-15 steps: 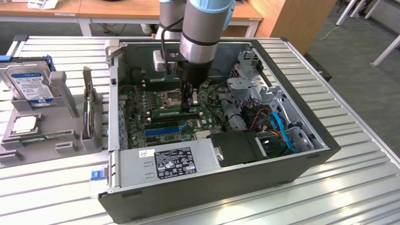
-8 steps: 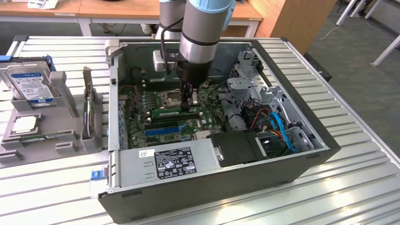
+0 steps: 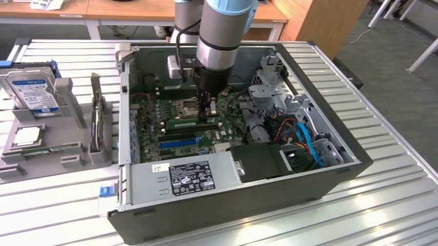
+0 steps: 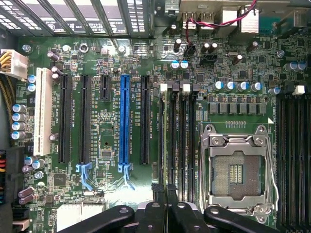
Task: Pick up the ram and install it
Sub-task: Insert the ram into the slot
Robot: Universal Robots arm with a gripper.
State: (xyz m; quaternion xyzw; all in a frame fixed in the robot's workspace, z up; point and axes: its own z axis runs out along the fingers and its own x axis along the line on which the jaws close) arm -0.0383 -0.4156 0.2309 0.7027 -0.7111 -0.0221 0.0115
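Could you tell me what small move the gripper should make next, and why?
Probably press gently straight down: the gripper appears shut on the ram, which stands along the memory slots beside the empty processor socket; whether it's seated is unclear.

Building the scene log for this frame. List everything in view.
PC case: one, dark grey, open, on the slatted metal table.
motherboard: one, green, inside the case.
ram: one, green, on the motherboard at the gripper; held or seated, unclear.
CPU socket: one, silver frame, empty, beside the memory slots.
blue slot: one, on the motherboard.
power supply: one, silver with black label, at the case's near edge.
hard drive: one, silver, blue-white label, upright in the grey fixture, exterior view's left.
processor chip: one, silver, in the fixture.
arm: one, silver and light blue, reaching into the case.
gripper: one, black, over the memory slots.
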